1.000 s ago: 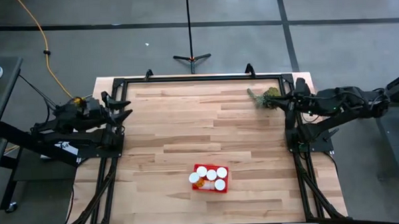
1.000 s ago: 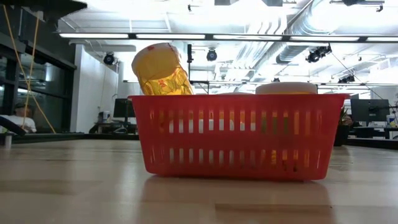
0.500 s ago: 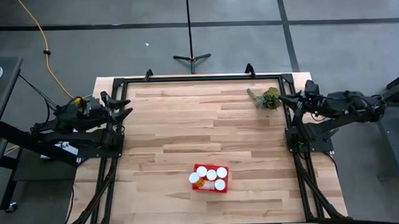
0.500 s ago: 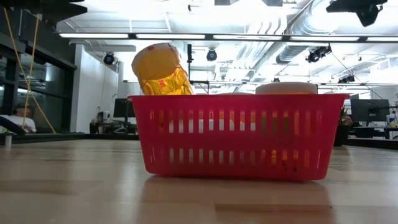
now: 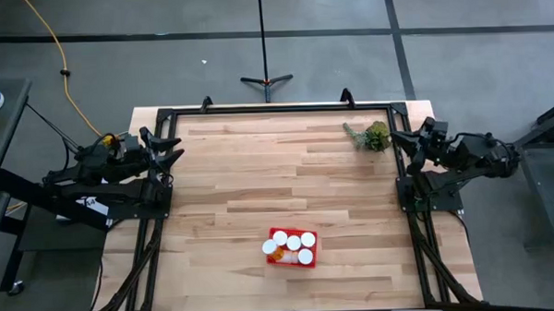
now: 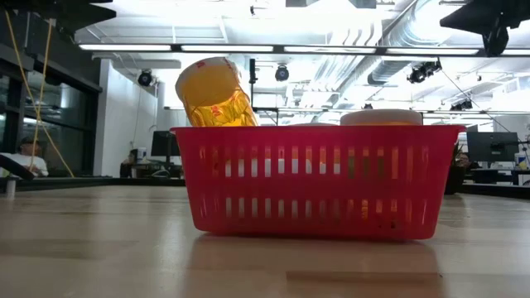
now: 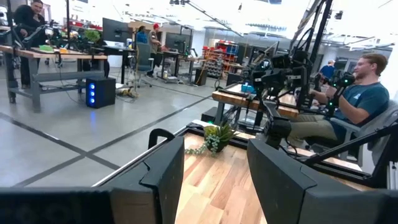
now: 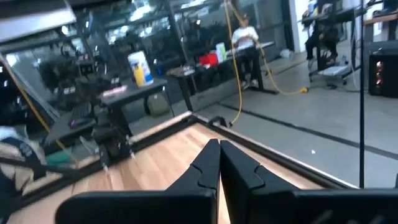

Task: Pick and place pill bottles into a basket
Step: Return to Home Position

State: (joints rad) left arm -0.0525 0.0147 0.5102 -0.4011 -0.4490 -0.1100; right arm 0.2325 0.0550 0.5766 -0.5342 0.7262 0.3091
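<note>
Well apart from both grippers, the red basket (image 5: 291, 248) is sitting on the wooden table (image 5: 259, 175). The pill bottles (image 5: 294, 242) are crowding inside it, five with their white caps facing up and one showing its orange body beside them. Seen from table height, a tilted bottle (image 6: 214, 93) is leaning above the basket's rim at one end. A white cap (image 6: 381, 117) is peeking just over the rim at the other end.

The left gripper (image 5: 172, 150) is hanging off to the basket's left and farther back, over the table's edge, with its fingers (image 7: 163, 174) half open. The right gripper (image 8: 219, 152) is hanging off to the basket's right and farther back, with its fingers pressed together. A green leafy clump (image 5: 370, 135) is lying far behind the basket, just beside the right gripper.
</note>
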